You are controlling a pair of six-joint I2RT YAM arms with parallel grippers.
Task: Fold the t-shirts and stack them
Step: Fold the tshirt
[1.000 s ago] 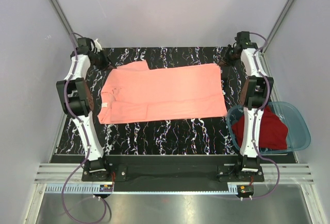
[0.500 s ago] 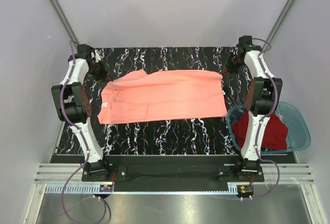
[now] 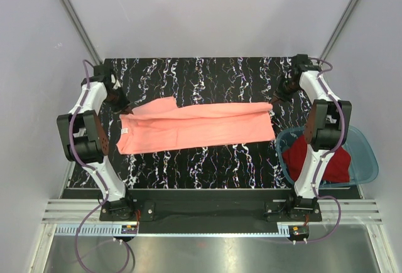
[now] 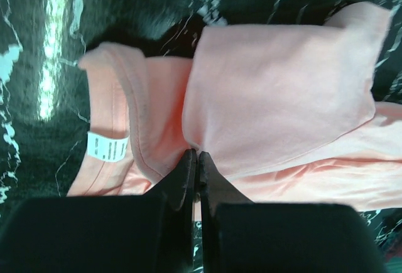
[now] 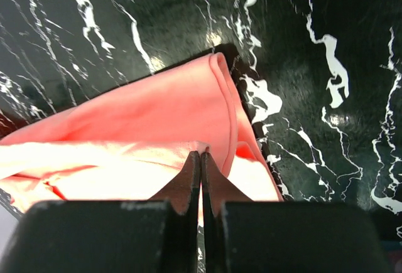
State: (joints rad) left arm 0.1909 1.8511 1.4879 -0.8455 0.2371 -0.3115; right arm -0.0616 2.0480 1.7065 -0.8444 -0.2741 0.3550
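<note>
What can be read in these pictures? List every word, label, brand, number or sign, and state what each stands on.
Small white rectangular label at the neck of the salmon-pink cloth t-shirt: faint print, too small and blurred to read.
Nothing else legible: no writing shows on the dark red cloth t-shirt, the translucent blue plastic basin or the black white-veined marbled table.

Robot lab cell: plain white walls [image 3: 207, 9] enclose black marbled table [image 3: 207, 160]; aluminium rails [image 3: 69, 210] along bottom of frame; metal struts [image 3: 73, 16] in upper corners
</note>
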